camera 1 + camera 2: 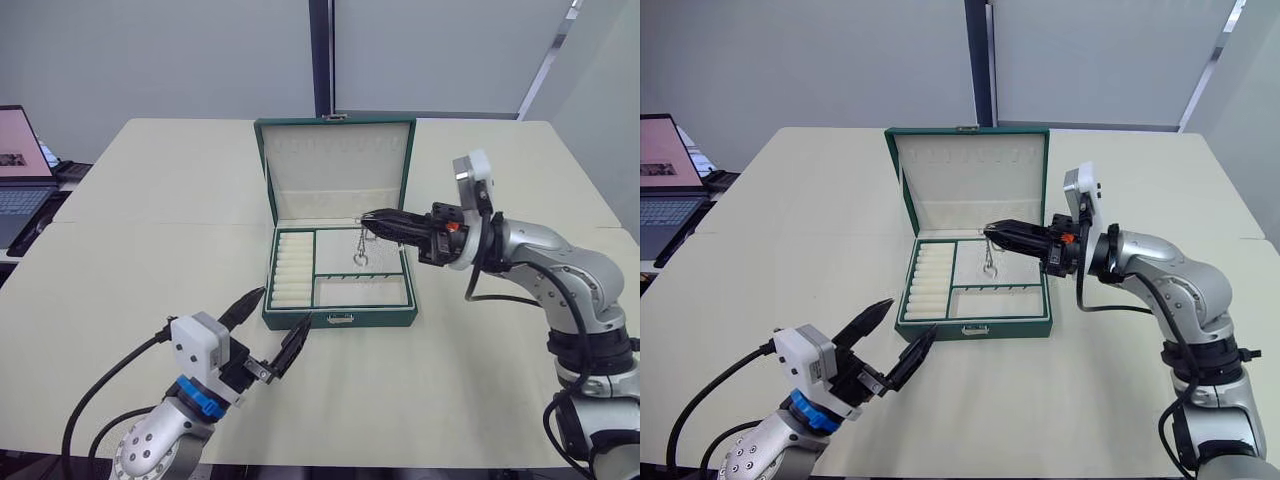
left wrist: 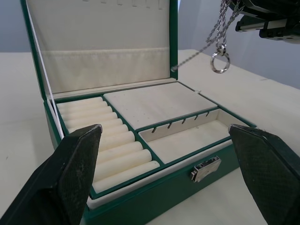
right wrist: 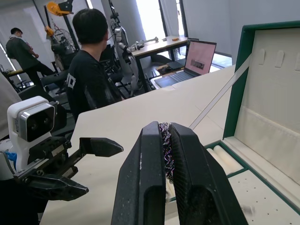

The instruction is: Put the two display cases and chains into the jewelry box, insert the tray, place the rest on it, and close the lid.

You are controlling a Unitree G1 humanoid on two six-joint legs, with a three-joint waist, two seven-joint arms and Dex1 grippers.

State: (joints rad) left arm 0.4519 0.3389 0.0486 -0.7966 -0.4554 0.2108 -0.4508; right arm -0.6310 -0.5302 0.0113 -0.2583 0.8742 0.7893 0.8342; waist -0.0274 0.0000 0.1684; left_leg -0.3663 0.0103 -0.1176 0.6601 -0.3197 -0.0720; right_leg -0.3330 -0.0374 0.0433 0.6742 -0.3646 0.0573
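The dark green jewelry box (image 1: 340,319) stands open mid-table with its cream-lined lid (image 1: 335,170) upright. Inside it sits the tray (image 1: 362,292), ring rolls on the left and flat compartments on the right. My right gripper (image 1: 368,222) is shut on a thin silver chain (image 1: 360,248). The chain ends in a small ring and dangles just above the tray's rear flat compartment. My left gripper (image 1: 284,305) is open and empty, just in front of the box's front left corner. The two display cases are out of view.
A laptop (image 1: 20,170) stands open on a side table at the far left. In the right wrist view, a person in black (image 3: 93,70) sits beyond the table's left side, with another person farther back. Bare tabletop surrounds the box.
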